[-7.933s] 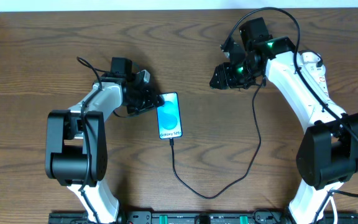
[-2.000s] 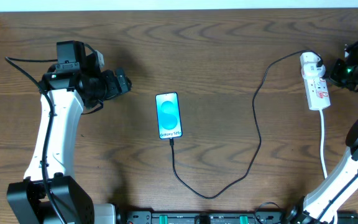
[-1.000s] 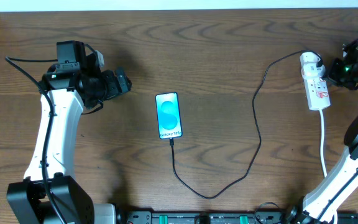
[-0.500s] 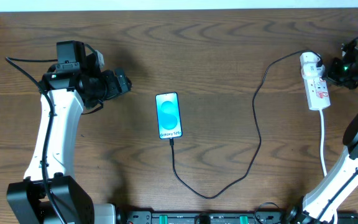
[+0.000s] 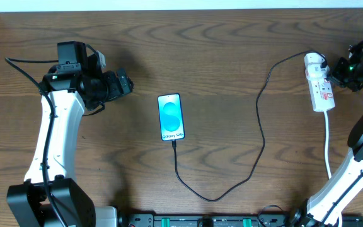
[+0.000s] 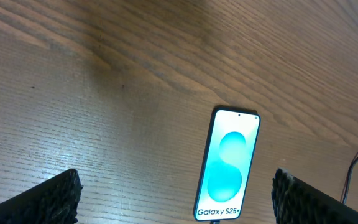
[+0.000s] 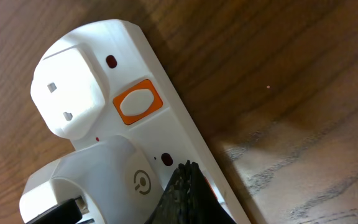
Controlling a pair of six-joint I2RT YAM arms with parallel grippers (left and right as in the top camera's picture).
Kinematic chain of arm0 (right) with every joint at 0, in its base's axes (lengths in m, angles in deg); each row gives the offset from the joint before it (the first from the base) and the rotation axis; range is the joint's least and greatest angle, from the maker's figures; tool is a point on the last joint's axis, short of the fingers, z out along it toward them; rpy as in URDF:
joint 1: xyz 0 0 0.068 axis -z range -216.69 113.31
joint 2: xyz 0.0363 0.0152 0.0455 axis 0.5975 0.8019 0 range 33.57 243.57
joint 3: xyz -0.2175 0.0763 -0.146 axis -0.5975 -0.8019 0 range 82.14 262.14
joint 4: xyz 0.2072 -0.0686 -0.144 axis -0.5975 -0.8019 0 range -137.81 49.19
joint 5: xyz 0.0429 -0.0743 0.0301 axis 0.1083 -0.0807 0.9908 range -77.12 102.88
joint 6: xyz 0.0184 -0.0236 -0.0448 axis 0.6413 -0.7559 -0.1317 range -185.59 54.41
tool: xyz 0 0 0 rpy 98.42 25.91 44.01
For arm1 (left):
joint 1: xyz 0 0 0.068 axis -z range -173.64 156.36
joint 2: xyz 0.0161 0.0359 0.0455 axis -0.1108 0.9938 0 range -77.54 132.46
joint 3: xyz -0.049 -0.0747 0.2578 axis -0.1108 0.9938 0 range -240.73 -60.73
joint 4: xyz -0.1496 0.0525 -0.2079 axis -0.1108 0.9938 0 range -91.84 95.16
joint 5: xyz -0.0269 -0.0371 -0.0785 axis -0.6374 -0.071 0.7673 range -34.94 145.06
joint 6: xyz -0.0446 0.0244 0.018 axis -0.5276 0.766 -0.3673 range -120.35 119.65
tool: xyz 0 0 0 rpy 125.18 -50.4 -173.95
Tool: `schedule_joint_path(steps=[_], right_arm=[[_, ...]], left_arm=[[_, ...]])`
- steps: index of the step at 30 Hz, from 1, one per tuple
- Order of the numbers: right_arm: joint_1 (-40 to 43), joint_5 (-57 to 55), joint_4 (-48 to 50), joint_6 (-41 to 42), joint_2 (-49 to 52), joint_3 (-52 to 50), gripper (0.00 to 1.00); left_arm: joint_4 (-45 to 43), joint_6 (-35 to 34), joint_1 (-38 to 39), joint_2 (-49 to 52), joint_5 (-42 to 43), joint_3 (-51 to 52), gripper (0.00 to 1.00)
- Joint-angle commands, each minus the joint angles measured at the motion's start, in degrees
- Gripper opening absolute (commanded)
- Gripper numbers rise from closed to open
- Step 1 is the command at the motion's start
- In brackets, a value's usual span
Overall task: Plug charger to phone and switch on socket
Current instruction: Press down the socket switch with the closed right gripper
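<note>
Left gripper gapes wide, empty; right gripper, tips closed, touches socket near orange switch; charger enters phone.

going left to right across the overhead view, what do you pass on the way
left gripper → phone → socket → right gripper. The charger cable spans from phone to socket, so it has no single place.

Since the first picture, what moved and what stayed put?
The left hand pulled back from the phone to the left. The right hand swung from the middle out to the white power strip. The phone and its black cable stayed put.
</note>
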Motion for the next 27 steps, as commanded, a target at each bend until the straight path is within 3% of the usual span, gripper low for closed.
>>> schedule_joint_path(steps=[1, 27], right_arm=[[-5.4, 15.0, -3.8, 1.7, 3.1, -2.8, 0.01], [-5.7, 11.3, -7.3, -8.0, 3.1, -2.8, 0.01]], left_arm=[[0.0, 0.5, -0.1, 0.2, -0.8, -0.6, 0.97], [0.0, 0.5, -0.1, 0.2, -0.8, -0.6, 0.97]])
